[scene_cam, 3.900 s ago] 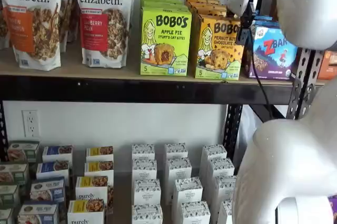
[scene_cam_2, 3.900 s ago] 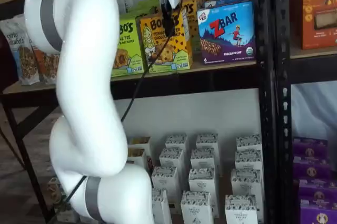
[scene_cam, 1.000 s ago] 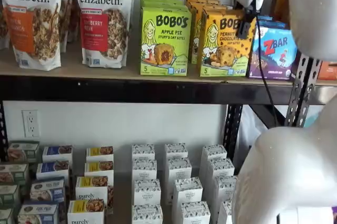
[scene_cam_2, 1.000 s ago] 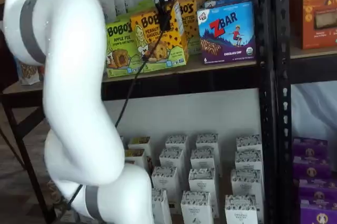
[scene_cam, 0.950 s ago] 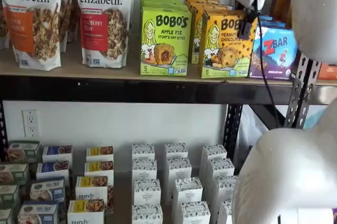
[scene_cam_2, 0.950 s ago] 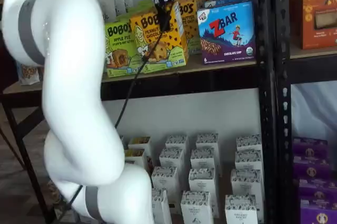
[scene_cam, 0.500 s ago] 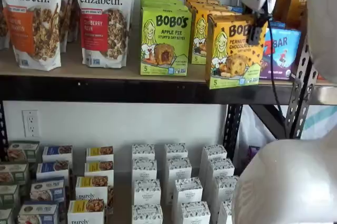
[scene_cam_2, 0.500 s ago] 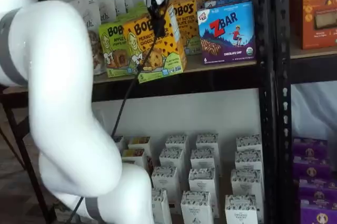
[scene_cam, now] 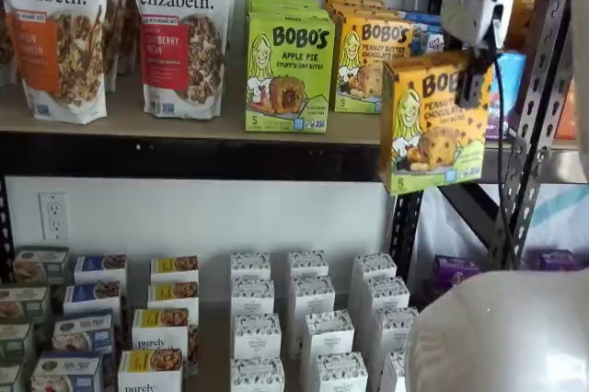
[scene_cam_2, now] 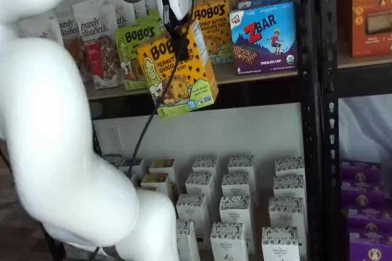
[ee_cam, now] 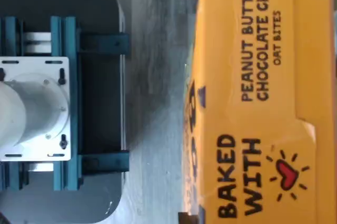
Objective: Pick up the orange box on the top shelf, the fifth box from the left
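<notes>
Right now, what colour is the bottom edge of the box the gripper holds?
Green, below the orange-yellow front of the orange box in the gripper; clearest in a shelf view.

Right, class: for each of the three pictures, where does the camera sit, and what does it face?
Wrist view: on the wrist, looking down past the orange-yellow Bobo's carton to the floor.
Shelf view: facing the tan top shelf; gripper holds the carton.
Shelf view: from an angle; white arm in front.
Both shelf views share the carton, clear of the shelf.
</notes>
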Controlling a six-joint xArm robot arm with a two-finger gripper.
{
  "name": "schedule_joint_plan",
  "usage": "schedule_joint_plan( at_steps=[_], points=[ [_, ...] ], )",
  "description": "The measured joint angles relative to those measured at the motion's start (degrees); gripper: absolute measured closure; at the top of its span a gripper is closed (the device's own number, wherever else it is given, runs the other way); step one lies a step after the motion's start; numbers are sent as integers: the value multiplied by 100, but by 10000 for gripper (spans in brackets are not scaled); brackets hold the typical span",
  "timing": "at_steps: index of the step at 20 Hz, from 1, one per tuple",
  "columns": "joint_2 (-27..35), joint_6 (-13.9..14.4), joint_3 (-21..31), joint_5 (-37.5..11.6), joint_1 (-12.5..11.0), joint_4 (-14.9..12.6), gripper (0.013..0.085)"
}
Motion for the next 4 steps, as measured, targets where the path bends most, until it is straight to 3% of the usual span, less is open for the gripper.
schedule_joint_plan(
  at_steps=[4],
  points=[
    [-277,-94,299,58,-111,34,730]
  ],
)
